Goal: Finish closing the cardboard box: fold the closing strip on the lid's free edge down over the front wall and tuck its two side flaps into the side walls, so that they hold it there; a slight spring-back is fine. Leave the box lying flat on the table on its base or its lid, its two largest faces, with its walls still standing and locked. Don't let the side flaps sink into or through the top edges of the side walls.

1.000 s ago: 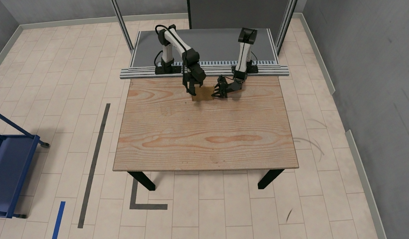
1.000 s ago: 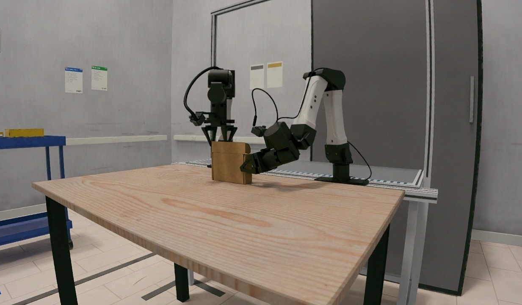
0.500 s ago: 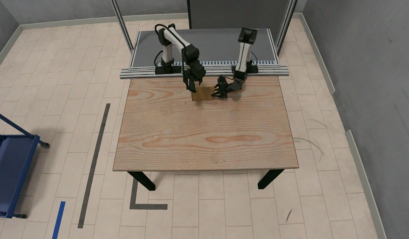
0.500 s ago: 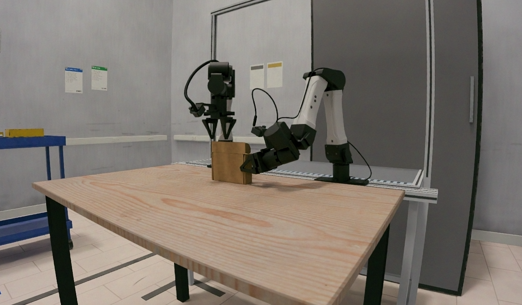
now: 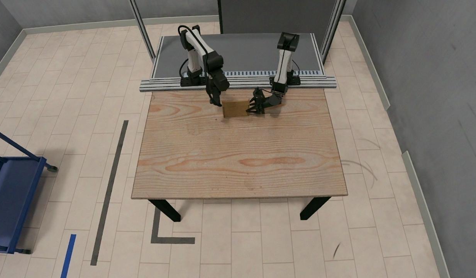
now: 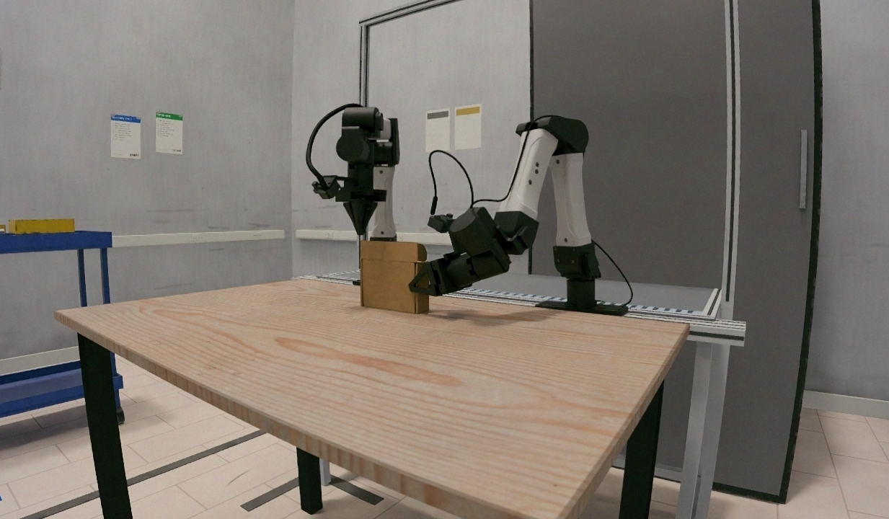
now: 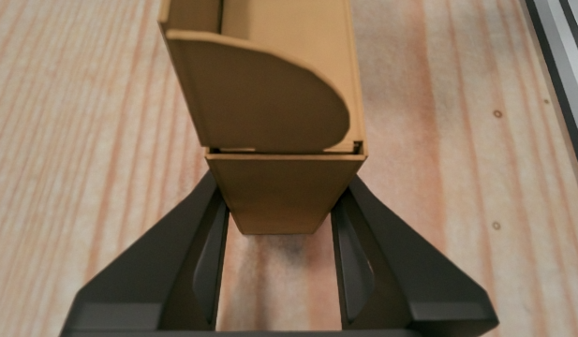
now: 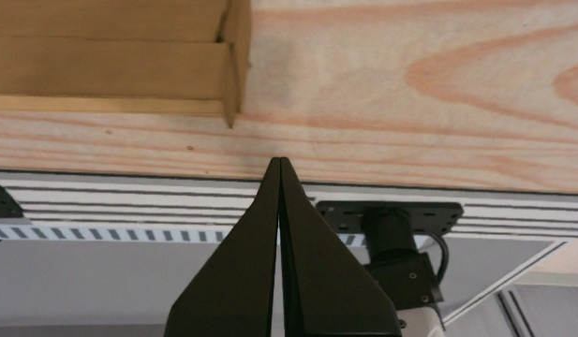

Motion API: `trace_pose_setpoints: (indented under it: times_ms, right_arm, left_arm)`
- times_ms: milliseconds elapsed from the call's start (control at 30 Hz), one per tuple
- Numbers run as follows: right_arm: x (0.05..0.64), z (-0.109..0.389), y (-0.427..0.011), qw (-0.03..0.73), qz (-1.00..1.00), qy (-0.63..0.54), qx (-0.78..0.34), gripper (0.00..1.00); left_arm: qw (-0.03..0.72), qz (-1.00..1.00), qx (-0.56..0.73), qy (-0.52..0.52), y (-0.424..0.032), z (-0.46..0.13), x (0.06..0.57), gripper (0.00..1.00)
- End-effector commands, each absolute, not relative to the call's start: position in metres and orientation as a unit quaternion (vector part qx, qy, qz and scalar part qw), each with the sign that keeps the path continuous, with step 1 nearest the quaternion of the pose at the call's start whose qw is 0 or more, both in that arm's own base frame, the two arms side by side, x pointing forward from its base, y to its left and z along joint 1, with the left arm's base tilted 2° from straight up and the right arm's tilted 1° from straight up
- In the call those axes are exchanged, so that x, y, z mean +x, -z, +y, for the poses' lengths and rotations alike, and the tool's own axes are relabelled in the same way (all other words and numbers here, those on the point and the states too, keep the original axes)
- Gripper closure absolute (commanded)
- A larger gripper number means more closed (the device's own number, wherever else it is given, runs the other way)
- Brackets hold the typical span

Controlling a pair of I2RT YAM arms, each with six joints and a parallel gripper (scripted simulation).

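The cardboard box (image 5: 236, 109) (image 6: 388, 285) (image 8: 106, 70) stands upright on its narrow side on the table, large faces vertical. Its closing strip (image 6: 390, 250) stands up along the top edge. In the left wrist view, a rounded side flap (image 7: 270, 94) projects from the strip, outside the box above the side wall (image 7: 279, 194), not tucked in. Another flap (image 8: 229, 89) shows in the right wrist view. My left gripper (image 5: 249, 105) (image 6: 413, 285) (image 7: 281, 163) is shut on the box at that side wall. My right gripper (image 5: 220, 105) (image 6: 361, 232) (image 8: 279, 167) is shut, empty, just beyond the box's far end.
The wooden table (image 5: 239, 145) (image 6: 370, 361) extends in front of the box. The metal rail (image 5: 239, 82) (image 8: 129, 201) with both arm bases runs along its rear edge, close behind the box. A blue cart (image 5: 16, 193) (image 6: 40, 241) stands beyond the table's side.
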State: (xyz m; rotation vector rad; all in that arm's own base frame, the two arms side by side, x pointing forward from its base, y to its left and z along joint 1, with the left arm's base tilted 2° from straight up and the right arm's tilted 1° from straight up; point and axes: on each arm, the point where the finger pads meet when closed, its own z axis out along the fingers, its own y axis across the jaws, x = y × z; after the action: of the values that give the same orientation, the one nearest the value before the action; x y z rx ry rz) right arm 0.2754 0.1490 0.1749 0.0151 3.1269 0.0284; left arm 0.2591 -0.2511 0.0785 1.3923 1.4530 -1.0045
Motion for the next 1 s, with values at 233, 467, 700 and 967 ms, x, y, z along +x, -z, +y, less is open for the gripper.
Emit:
trace_pose_setpoints:
  times_ms: [233,467,700,967]
  right_arm:
    - [0.275,0.133,-0.161,0.006,1.0,-0.009,-0.006,0.99]
    - [0.273,0.135,-0.145,0.018,1.0,-0.015,-0.009,0.99]
    - [0.3,0.136,-0.136,0.014,1.0,-0.013,-0.005,0.99]
    - [0.314,0.134,-0.136,0.001,1.0,-0.009,-0.005,0.99]
  left_arm:
    - [0.421,0.593,0.555,0.405,-0.069,-0.249,0.255,0.55]
    - [0.421,0.593,0.555,0.405,-0.069,-0.249,0.255,0.55]
    - [0.421,0.593,0.555,0.405,-0.069,-0.249,0.255,0.55]
    - [0.421,0.593,0.555,0.405,-0.069,-0.249,0.255,0.55]
